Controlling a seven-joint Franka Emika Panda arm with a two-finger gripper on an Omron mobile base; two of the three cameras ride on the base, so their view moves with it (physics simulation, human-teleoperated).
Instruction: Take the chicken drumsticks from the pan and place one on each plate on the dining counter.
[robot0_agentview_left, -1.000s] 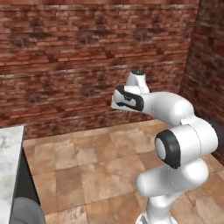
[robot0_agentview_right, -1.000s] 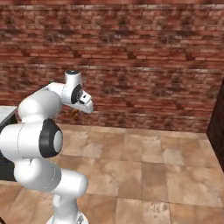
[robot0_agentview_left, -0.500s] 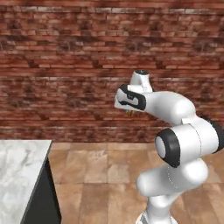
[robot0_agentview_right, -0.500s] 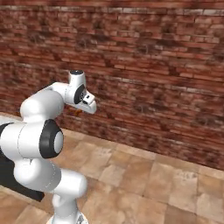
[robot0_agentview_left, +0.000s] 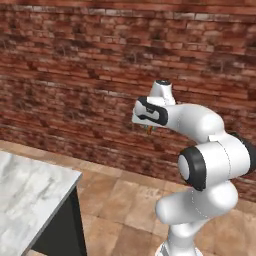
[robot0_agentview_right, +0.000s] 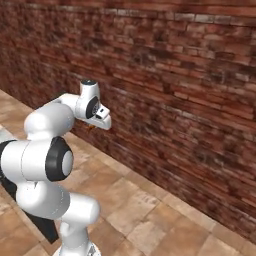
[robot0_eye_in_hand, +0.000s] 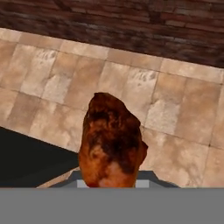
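One chicken drumstick (robot0_eye_in_hand: 113, 140), orange-brown and lumpy, rises from the bottom middle of the hand view, held between the fingers, which it hides. My gripper (robot0_agentview_left: 150, 129) hangs from the raised white arm in front of the brick wall, shut on the drumstick, of which an orange tip (robot0_agentview_left: 151, 130) peeks out below the hand. In the right base view the gripper (robot0_agentview_right: 91, 126) shows the same orange bit under it. The pan and the plates are out of view.
A marble-topped counter (robot0_agentview_left: 25, 195) with a dark side panel fills the lower left of the left base view; I cannot tell if it is the dining counter. Brown floor tiles (robot0_agentview_right: 160, 220) run up to a long brick wall (robot0_agentview_left: 75, 60).
The whole picture has swept sideways in both base views, so the base has turned. The marble counter has come further into the left base view. The arm keeps its raised pose, still gripping the drumstick.
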